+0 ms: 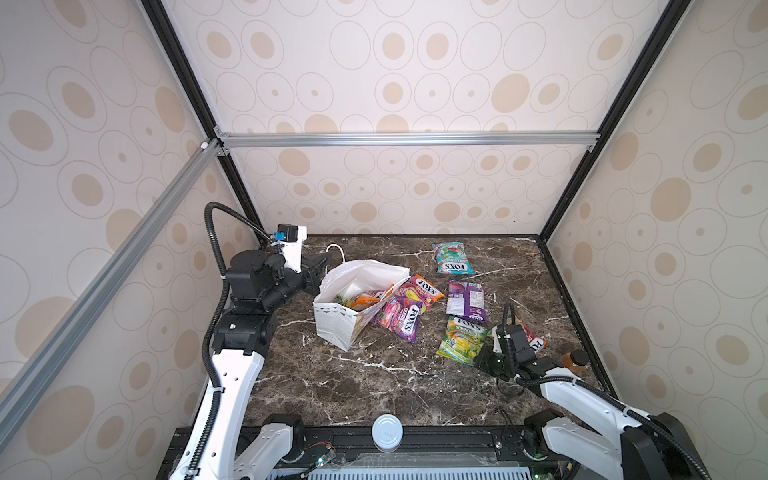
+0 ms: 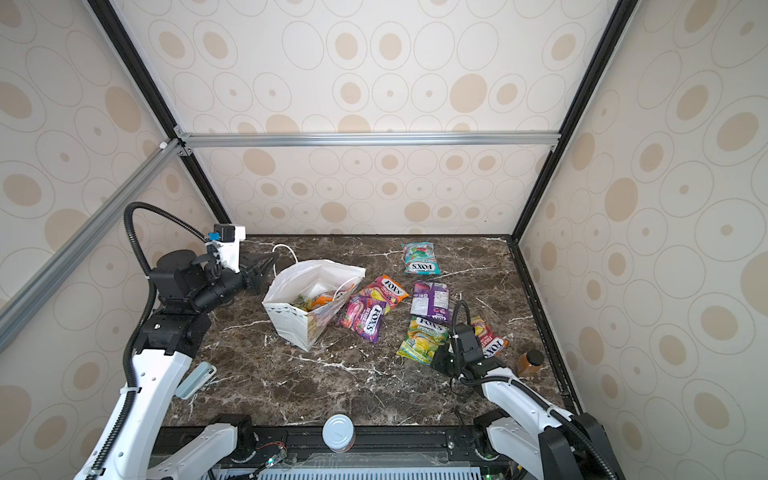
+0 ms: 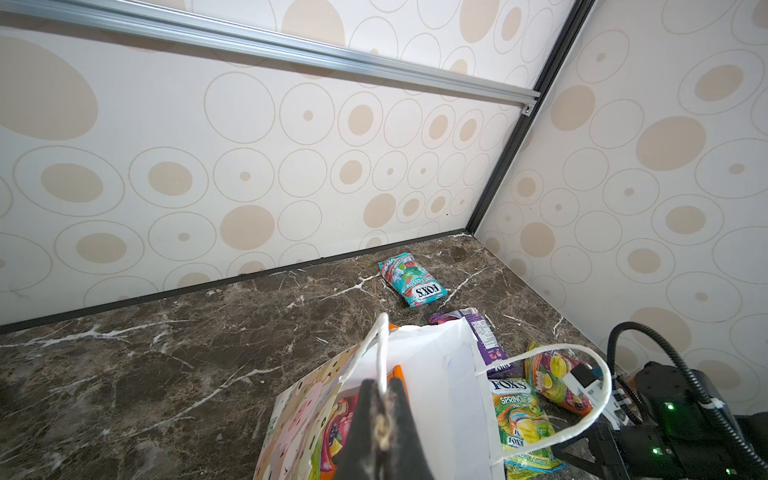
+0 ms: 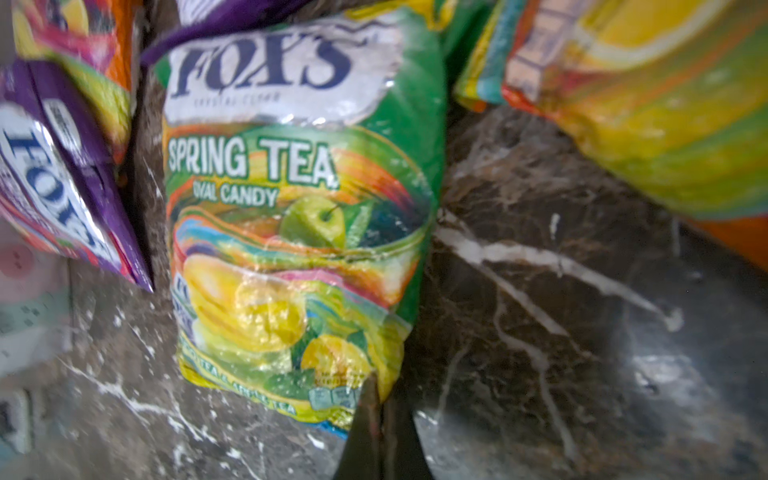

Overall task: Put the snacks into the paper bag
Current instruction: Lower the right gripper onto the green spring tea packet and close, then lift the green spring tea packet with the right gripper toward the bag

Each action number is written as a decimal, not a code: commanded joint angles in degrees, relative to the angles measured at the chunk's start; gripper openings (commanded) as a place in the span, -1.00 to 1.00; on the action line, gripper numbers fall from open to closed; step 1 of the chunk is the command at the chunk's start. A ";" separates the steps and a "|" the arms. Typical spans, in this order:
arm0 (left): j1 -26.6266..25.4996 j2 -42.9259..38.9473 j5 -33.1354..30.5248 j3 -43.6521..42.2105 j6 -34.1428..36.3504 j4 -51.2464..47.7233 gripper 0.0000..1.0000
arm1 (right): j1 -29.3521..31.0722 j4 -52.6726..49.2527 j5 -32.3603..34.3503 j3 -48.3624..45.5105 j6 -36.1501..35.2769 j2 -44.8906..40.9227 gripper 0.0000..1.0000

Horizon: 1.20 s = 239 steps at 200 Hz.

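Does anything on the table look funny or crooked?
Yes. The paper bag looks lopsided: its mouth is stretched and crumpled because the left gripper is pinching one cord handle. Also, a small brown bottle stands near the table's right edge, and it is not a snack.

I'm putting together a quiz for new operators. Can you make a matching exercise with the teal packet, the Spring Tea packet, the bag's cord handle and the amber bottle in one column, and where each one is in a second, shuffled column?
1. teal packet
2. Spring Tea packet
3. cord handle of the paper bag
4. amber bottle

A. corner pinched in the shut right hand
B. by the table's right edge
C. alone near the back wall
D. clamped in the shut left hand

Pairs: 1-C, 2-A, 3-D, 4-B
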 commanded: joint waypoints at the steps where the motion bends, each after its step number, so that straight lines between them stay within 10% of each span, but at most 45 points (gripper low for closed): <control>1: 0.38 -0.79 0.94 0.57 -0.49 2.19 -1.00 | -0.31 -1.17 0.22 -0.33 0.49 -0.97 -1.00; 239: 0.57 -1.25 0.86 0.65 -0.48 2.22 -1.00 | -0.31 -17.22 -0.86 21.64 -10.32 -6.05 -1.00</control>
